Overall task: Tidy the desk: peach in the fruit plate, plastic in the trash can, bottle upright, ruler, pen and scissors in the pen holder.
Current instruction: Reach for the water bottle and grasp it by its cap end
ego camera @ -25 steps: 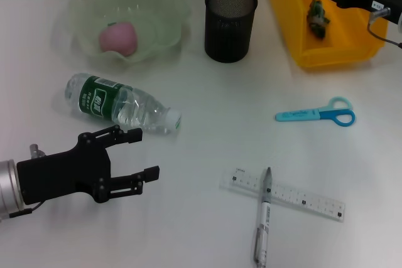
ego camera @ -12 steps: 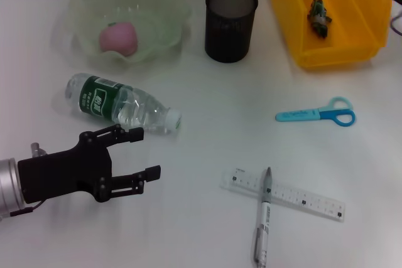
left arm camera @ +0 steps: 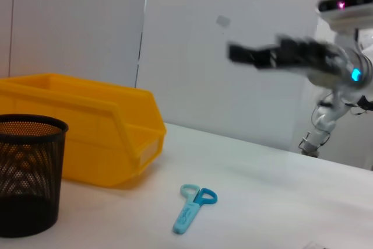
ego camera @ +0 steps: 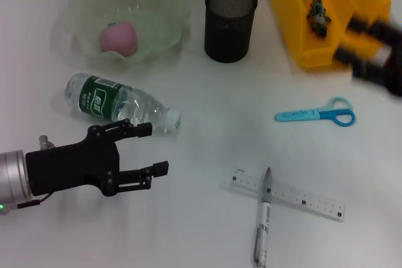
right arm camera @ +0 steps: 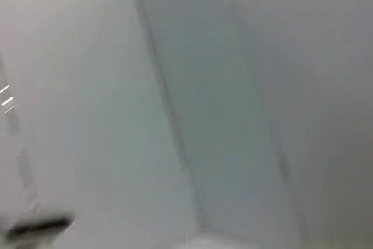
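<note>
A pink peach (ego camera: 118, 37) lies in the pale green fruit plate (ego camera: 81, 4). A crumpled green plastic scrap (ego camera: 317, 16) rests inside the yellow bin (ego camera: 301, 36). The clear bottle (ego camera: 119, 103) with a green label lies on its side. Just in front of its cap end my left gripper (ego camera: 156, 149) is open and holds nothing. My right gripper (ego camera: 349, 40), blurred by motion, is open at the bin's front right corner, above the blue scissors (ego camera: 317, 115). The pen (ego camera: 264, 214) lies across the clear ruler (ego camera: 301, 198). The black mesh pen holder (ego camera: 230, 23) stands upright.
The left wrist view shows the pen holder (left arm camera: 23, 185), the yellow bin (left arm camera: 87, 138), the scissors (left arm camera: 192, 207) and the right gripper (left arm camera: 256, 53) in the air. A grey wall runs behind the white desk.
My right arm has swung from above the bin's far side to its front right corner. The left gripper has edged right, closer to the bottle's cap.
</note>
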Controlling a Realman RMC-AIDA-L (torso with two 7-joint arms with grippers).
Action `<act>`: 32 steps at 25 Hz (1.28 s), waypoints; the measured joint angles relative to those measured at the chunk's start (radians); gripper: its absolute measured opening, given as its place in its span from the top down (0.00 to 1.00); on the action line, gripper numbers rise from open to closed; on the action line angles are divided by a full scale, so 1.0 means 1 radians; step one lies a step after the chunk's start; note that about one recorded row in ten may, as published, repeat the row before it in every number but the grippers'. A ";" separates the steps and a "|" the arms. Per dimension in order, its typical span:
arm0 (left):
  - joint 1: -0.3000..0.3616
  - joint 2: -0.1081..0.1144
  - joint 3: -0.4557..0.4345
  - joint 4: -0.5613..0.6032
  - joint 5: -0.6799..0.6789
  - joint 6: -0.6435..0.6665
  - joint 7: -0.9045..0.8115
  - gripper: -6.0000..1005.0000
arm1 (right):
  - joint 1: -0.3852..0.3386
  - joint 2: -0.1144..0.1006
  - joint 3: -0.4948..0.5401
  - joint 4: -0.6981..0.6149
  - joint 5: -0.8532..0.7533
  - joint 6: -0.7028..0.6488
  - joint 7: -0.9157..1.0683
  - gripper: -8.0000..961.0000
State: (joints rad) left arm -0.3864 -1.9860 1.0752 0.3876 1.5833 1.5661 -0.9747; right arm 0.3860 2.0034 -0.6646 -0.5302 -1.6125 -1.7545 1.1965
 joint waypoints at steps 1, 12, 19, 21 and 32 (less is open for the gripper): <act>-0.002 0.000 0.001 0.000 0.001 0.000 -0.004 0.19 | -0.002 -0.001 0.000 0.000 -0.039 -0.016 -0.010 0.18; -0.041 0.003 -0.003 0.010 0.042 0.000 -0.059 0.19 | -0.012 0.030 0.001 0.011 -0.374 0.040 -0.165 0.18; -0.052 0.002 -0.003 0.037 0.049 0.001 -0.086 0.19 | -0.032 0.047 0.001 0.024 -0.394 0.103 -0.213 0.18; -0.069 -0.005 0.002 0.086 0.060 -0.001 -0.120 0.19 | -0.033 0.047 0.003 0.032 -0.396 0.107 -0.214 0.18; -0.332 -0.057 -0.004 0.304 0.468 -0.102 -0.425 0.19 | -0.040 0.048 0.010 0.064 -0.397 0.125 -0.213 0.18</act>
State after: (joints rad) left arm -0.7188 -2.0431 1.0717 0.6921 2.0509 1.4643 -1.3999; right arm 0.3455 2.0510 -0.6551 -0.4663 -2.0096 -1.6299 0.9840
